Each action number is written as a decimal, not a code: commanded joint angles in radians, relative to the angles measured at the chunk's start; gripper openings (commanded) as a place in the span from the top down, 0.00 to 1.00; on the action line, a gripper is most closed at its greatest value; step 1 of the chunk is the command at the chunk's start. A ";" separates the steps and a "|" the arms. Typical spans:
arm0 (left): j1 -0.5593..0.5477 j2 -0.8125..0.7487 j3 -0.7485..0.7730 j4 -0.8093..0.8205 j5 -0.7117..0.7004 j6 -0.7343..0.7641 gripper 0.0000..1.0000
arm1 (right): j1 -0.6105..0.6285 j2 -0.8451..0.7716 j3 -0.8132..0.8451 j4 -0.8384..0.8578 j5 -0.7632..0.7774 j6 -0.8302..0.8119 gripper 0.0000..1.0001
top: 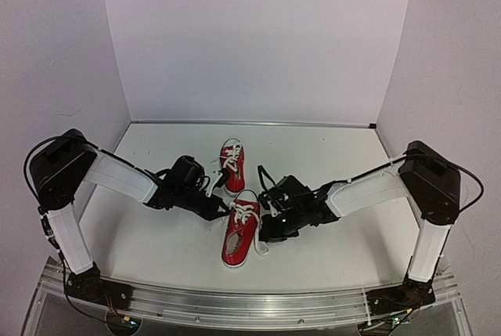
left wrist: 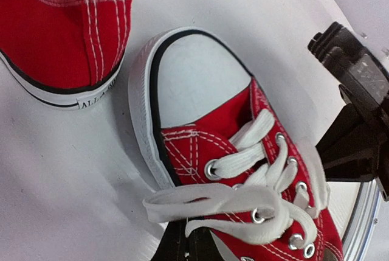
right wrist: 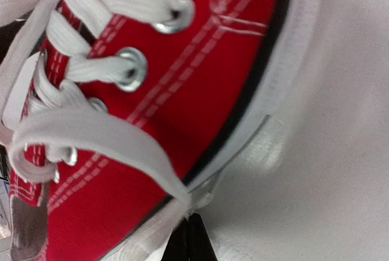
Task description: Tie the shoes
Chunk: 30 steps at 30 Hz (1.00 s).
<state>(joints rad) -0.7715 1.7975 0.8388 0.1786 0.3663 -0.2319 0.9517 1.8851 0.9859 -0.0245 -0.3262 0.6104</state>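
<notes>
Near red sneaker [top: 239,236] mid-table [top: 156,234], toe close behind far sneaker [top: 232,165]. Left hand [top: 221,207] and right hand [top: 266,217] flank white laces [left wrist: 243,200]; cannot tell either hand's grip. Best approach: pinch lace ends, pull evenly, keep shoe still.

My left arm [top: 121,175] and right arm [top: 364,193] are twins: each has two long white links with flat sides, joined by a bulky black elbow housing [top: 59,168] with rounded corners. A thin black cable [top: 30,165] loops off each elbow, and another runs taut above each forearm. Each base [top: 84,283] is a small black block. My left gripper [top: 218,207] and right gripper [top: 266,222] are black, angular and matt, wrists included
</notes>
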 commanded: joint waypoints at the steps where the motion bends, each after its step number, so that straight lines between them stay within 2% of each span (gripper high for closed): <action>1: 0.004 -0.180 -0.006 -0.058 -0.056 0.045 1.00 | -0.044 -0.146 0.007 -0.102 0.102 -0.029 1.00; 7: 0.011 -0.417 -0.005 -0.242 -0.160 0.106 1.00 | -0.176 -0.407 -0.001 -0.227 0.210 -0.072 1.00; 12: 0.018 -0.523 0.031 -0.352 -0.223 0.130 1.00 | -0.244 -0.524 0.035 -0.297 0.272 -0.108 1.00; 21: 0.020 -0.660 0.074 -0.473 -0.292 0.135 1.00 | -0.271 -0.532 0.081 -0.333 0.318 -0.146 1.00; 25: 0.020 -0.717 0.043 -0.495 -0.245 0.139 1.00 | -0.276 -0.528 0.098 -0.334 0.314 -0.156 1.00; 30: 0.013 -0.724 0.044 -0.568 -0.164 0.128 1.00 | -0.276 -0.516 0.129 -0.311 0.223 -0.198 1.00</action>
<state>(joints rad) -0.7574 1.0763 0.8661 -0.3147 0.1396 -0.1032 0.6788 1.3541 1.0531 -0.3550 -0.0468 0.4632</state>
